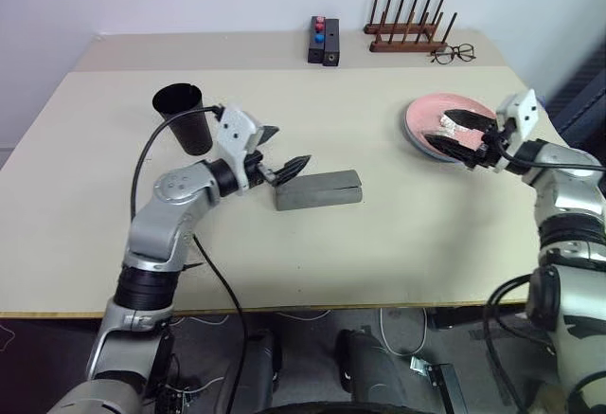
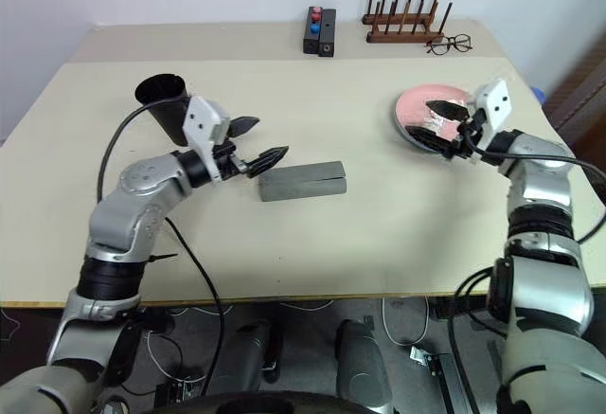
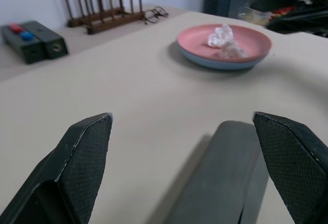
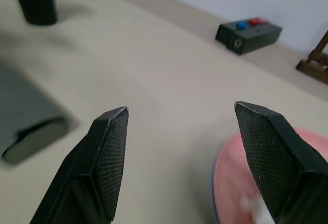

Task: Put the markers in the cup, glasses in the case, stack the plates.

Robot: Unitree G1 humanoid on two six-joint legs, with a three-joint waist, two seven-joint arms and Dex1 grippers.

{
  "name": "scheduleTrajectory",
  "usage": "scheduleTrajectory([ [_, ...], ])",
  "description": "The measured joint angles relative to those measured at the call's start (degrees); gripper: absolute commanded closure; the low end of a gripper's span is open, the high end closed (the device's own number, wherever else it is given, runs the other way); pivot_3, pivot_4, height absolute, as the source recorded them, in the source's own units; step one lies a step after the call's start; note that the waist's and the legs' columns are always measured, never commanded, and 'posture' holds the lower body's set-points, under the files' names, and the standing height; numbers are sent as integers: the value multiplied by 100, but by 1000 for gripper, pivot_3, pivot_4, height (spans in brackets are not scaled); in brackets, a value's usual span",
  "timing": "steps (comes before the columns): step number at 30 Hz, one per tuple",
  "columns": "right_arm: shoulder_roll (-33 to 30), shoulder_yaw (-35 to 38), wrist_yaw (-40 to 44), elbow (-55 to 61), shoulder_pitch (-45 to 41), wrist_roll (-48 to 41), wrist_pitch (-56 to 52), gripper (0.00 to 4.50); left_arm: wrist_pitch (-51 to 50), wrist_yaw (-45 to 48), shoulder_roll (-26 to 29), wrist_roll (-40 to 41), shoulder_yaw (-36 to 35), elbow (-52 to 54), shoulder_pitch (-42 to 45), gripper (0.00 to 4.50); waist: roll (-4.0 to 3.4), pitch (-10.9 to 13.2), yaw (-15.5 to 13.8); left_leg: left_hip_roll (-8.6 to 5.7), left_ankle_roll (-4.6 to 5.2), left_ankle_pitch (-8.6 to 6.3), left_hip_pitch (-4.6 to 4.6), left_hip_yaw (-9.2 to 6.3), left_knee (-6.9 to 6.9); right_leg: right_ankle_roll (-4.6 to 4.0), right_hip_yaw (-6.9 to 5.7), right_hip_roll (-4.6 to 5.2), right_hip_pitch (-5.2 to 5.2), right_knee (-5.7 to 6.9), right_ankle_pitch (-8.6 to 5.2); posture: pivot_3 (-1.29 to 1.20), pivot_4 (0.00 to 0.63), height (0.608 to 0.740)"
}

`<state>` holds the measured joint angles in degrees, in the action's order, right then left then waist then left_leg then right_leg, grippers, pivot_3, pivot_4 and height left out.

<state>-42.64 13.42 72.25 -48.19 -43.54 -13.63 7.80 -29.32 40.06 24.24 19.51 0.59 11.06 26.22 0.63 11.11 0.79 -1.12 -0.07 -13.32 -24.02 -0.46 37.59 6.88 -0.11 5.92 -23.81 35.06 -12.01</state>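
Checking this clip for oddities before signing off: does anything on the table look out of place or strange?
One thing: a crumpled clear-whitish scrap lies on the pink plate, which sits stacked on the blue plate. It looks like stray wrapping, though what it is cannot be told. The grey case lies shut and the cup stands upright.

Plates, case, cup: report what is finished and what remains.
Plates: the pink plate sits on the blue plate, so stacking looks done; a crumpled clear scrap lies on top. Case: the grey case lies shut; the glasses are not inside but lie by the wooden rack. Cup: the black cup stands upright, contents hidden. No loose markers show. The left gripper and right gripper are open, holding nothing.
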Motion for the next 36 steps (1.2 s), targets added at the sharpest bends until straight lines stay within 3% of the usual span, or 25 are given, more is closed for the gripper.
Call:
scheduleTrajectory([
  [7, -694, 536, 173, 1953, 2194, -600, -1074, 1150, 793, 442, 813, 49, -673, 659, -1756, 0, -2, -1, -27, 24, -2, 1, 14, 1, -20, -24, 10, 10, -8, 0, -13, 0, 150, 740],
  [11, -797, 1081, -33, 2708, 3388, -811, -1248, 1150, 1573, 196, 629, -58, -1163, 730, -2514, 0, -1, -3, -30, 26, -3, 0, 22, 10, -19, -28, 14, 19, 0, -12, -16, 0, 150, 740],
  [15, -751, 1638, -267, 3197, 4374, -1027, -1323, 1150, 1994, 401, 558, 327, -1659, 757, -3227, 0, 1, -4, -27, 29, -3, -1, 27, 12, -25, -29, 14, 19, 2, -18, -17, 0, 150, 740],
  [22, -530, 2098, -372, 3622, 5204, -1293, -1228, 1150, 2134, 1016, 716, 974, -1965, 775, -3668, 0, -2, -8, -21, 36, -5, -3, 30, 17, -31, -29, 13, 16, 5, -32, -19, 0, 150, 740],
  [36, -506, 2356, -501, 3914, 5496, -1599, -1120, 1150, 1887, 1097, 890, 1326, -1969, 993, -3899, 0, -5, -10, -29, 55, -4, -4, 30, 22, -48, -39, 10, 1, 16, -77, -11, 0, 150, 740],
])
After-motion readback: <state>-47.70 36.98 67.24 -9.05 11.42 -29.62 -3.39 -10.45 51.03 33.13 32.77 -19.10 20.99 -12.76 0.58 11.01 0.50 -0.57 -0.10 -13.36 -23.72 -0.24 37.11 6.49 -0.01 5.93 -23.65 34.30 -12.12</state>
